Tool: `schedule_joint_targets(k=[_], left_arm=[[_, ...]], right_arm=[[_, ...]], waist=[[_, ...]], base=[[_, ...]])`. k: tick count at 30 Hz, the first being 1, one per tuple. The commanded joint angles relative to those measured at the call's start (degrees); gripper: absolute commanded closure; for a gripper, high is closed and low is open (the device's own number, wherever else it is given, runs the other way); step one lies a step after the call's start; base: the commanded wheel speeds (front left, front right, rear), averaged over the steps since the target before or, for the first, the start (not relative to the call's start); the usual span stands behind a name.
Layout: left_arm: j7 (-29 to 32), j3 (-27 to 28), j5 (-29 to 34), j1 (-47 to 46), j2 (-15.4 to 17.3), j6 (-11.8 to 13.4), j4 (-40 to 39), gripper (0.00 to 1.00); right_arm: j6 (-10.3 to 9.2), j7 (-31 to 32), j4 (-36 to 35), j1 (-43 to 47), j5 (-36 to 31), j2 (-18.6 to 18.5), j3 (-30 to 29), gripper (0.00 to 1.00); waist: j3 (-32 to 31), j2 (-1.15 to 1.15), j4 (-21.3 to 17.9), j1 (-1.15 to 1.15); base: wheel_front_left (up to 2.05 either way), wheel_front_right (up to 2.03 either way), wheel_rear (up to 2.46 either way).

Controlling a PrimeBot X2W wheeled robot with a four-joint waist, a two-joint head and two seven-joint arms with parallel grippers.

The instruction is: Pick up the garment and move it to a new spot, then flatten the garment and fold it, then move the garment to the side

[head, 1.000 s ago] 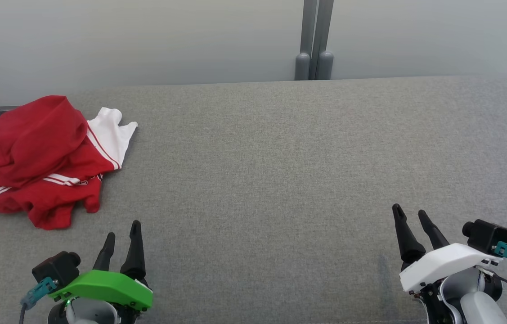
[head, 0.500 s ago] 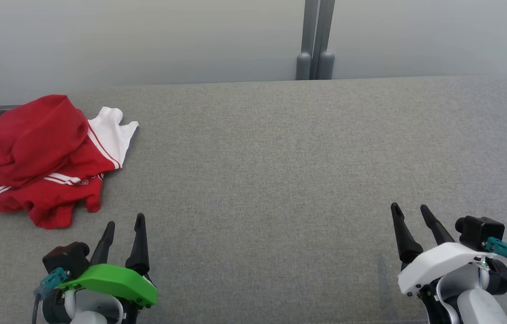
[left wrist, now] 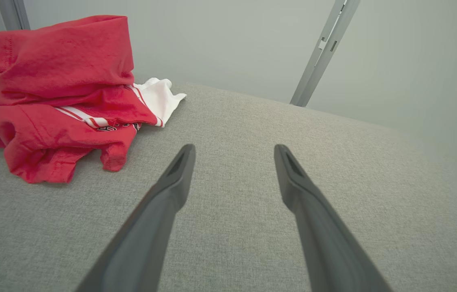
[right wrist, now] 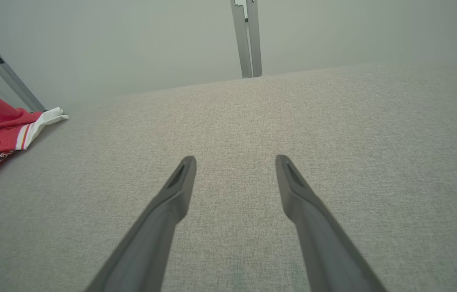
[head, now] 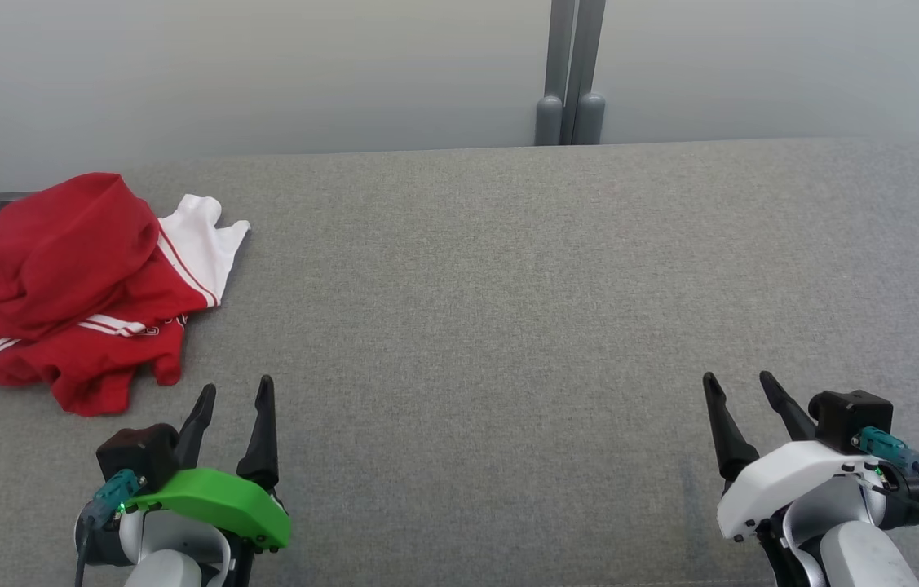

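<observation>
Two pincers: left pincer [head: 237, 385] and right pincer [head: 736, 376] both stand wide open, nothing held, above the grey surface [head: 467, 285]
Position: red and white garment [head: 68, 277] lies crumpled at far left, near left pincer, apart from it
Unclear: small print on garment unreadable; right wrist view cuts the garment off

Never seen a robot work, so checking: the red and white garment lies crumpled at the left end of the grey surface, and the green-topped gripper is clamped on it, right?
Not clamped. The green-topped left gripper stands open and apart from the garment, with bare grey surface between them; the left wrist view shows it. The rest is right.
</observation>
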Motion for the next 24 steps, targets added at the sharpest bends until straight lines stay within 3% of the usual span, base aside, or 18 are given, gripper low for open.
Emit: schedule_joint_targets(k=[1, 24], left_arm=[[-0.4, -0.3, 1.4, -1.2, 0.6, -0.2, -0.2, 0.00], [-2.4, -1.7, 8.2, -1.3, 1.4, 1.8, 0.6, 0.00]], right_arm=[[0.01, -0.5, 0.0, -1.1, -1.8, -0.3, 0.1, 0.00], [0.02, -1.5, 2.0, -2.2, -12.2, -0.4, 1.0, 0.00]], waist=[[0.0, 0.00, 0.0, 0.00], [-0.1, 0.00, 0.1, 0.00]], base=[[0.00, 0.00, 0.00], [0.00, 0.00, 0.00]])
